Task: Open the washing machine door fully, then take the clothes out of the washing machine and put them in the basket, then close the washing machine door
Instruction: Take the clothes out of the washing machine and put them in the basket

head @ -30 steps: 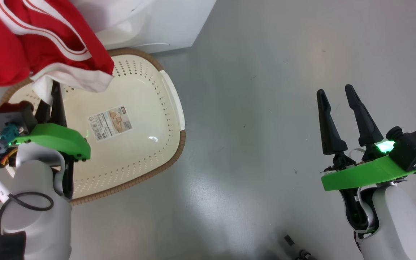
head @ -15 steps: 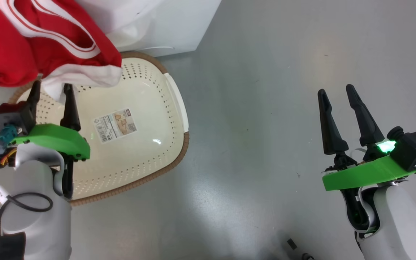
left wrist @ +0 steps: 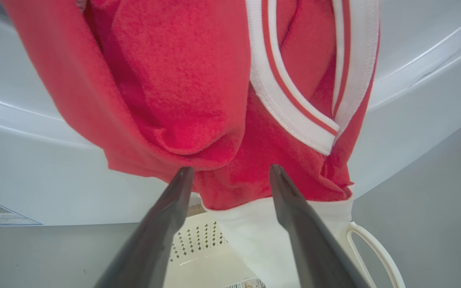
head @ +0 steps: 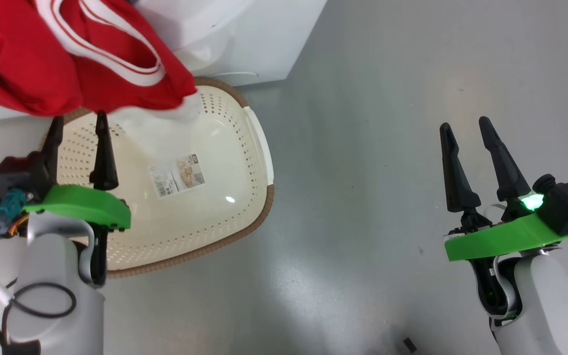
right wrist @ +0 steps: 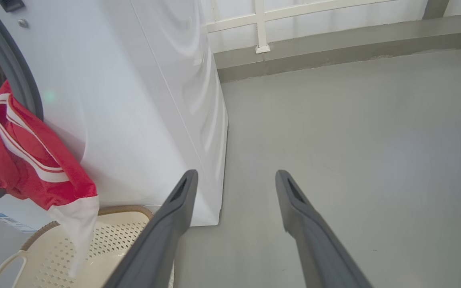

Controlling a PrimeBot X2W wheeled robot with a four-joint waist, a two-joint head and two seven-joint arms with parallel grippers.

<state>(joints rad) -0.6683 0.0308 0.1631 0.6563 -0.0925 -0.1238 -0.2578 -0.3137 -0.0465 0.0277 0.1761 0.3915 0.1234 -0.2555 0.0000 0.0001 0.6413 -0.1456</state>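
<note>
My left pincer (head: 79, 121) stands open over the near left part of the basket (head: 244, 231), both dark fingers spread and gripping nothing. The clothes (head: 67, 64) hang just beyond my fingertips – a bunched red garment with white stripe trim, draped out of the washing machine (head: 244, 39) and down its white front. Seen along my left fingers, the red lower edge sits right at the two tips, centred on the gap between them; whether cloth touches a finger I cannot tell. The garment's white hem dangles below the red, reaching into the far side of the basket, above the paper label (head: 178, 175) on its bottom. The basket sits on the grey floor (head: 363, 148) against the machine's front. My right pincer (head: 464, 124) is open too – empty, well apart from the clothes, over bare floor to the right.
</note>
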